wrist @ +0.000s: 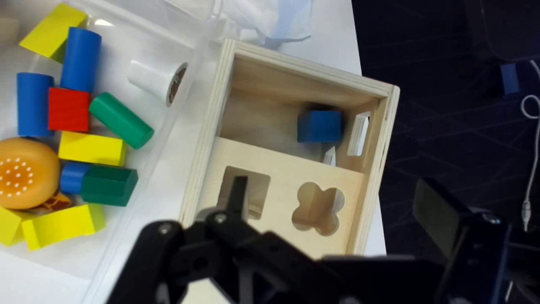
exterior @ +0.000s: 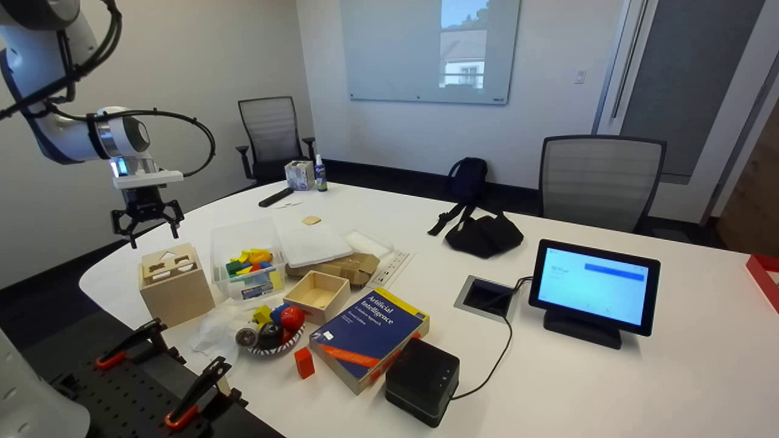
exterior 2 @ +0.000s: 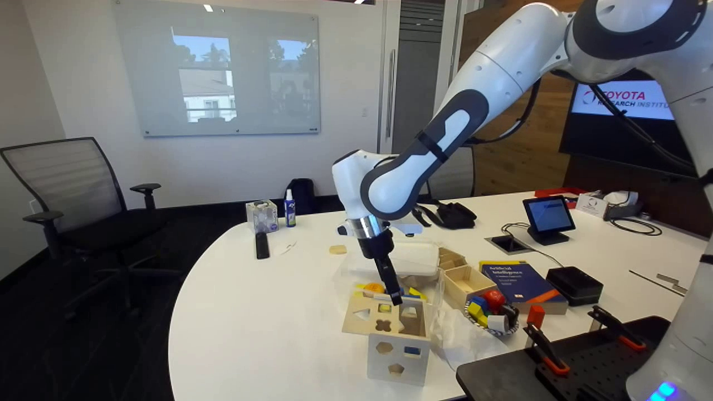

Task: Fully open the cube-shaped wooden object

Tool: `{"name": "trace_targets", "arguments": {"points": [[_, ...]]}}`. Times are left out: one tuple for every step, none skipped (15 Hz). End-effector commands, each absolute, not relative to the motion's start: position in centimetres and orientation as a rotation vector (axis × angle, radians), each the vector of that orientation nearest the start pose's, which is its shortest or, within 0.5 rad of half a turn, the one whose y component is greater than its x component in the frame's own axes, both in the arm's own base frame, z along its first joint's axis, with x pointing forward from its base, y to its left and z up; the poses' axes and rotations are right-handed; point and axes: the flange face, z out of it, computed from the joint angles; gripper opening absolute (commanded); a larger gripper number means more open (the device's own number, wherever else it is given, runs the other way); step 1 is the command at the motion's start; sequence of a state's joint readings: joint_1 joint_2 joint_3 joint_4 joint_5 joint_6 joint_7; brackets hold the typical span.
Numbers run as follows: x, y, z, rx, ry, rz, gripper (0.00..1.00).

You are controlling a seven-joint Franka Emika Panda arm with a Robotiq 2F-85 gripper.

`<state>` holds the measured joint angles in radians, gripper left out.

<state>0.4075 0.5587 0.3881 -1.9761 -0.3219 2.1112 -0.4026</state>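
Note:
The cube-shaped wooden object (exterior: 178, 298) stands on the table and shows in both exterior views (exterior 2: 396, 362). Its lid panel (exterior 2: 356, 326) with cut-out shapes is slid partway and sticks out past one side of the box. In the wrist view, the lid (wrist: 280, 173) leaves part of the box open, and a blue block (wrist: 319, 126) lies inside. My gripper (exterior: 155, 239) is open and empty above the box, pointing down. In the wrist view, the fingers (wrist: 333, 185) are wide apart. One is over the lid's square hole; the other is past the box's rim.
A clear plastic bin (exterior: 246, 283) with coloured blocks stands right beside the box. Crumpled plastic (exterior: 219, 331), a bowl (exterior: 277, 350) of toys, an open beige box (exterior: 316, 298), a thick blue book (exterior: 368, 334) and a small black box (exterior: 423, 380) stand farther along. The table edge is close to the box.

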Motion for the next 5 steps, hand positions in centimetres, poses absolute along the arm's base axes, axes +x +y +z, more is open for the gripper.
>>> {"name": "trace_targets", "arguments": {"points": [[41.0, 40.6, 21.0, -2.409, -2.126, 0.599, 1.0], [41.1, 40.8, 21.5, -2.411, -2.131, 0.602, 1.0], [41.2, 40.9, 21.9, -2.409, -2.14, 0.605, 1.0], [41.3, 41.0, 22.2, -2.407, -2.152, 0.608, 1.0], [41.4, 41.1, 22.4, -2.41, -2.153, 0.61, 1.0]]}}
